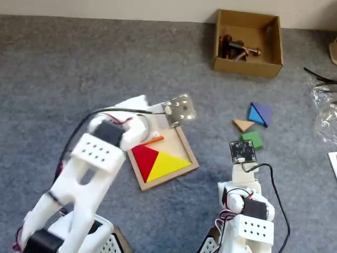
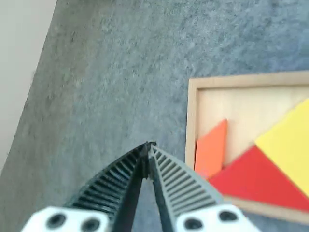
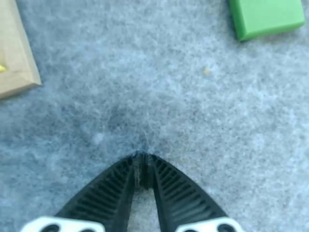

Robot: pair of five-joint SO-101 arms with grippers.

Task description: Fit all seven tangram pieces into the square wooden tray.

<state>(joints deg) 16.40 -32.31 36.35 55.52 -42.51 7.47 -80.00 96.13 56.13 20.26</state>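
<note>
The square wooden tray [image 1: 188,146] lies mid-table and holds a red triangle [image 1: 144,157], a yellow triangle [image 1: 166,163] and an orange piece [image 1: 153,140]. To its right on the carpet lie a green square [image 1: 254,139], a tan triangle [image 1: 243,125], a blue triangle [image 1: 256,114] and a purple piece [image 1: 265,112]. My left gripper [image 2: 147,147] is shut and empty, over the carpet just outside the tray rim [image 2: 191,121], near the orange piece [image 2: 212,150]. My right gripper [image 3: 141,157] is shut and empty over bare carpet, between the tray corner [image 3: 17,58] and the green square [image 3: 265,17].
A cardboard box [image 1: 245,67] with small metal and wooden parts stands at the back right. Crinkled clear plastic [image 1: 326,108] lies at the right edge. The left arm's white body [image 1: 89,168] overhangs the carpet left of the tray.
</note>
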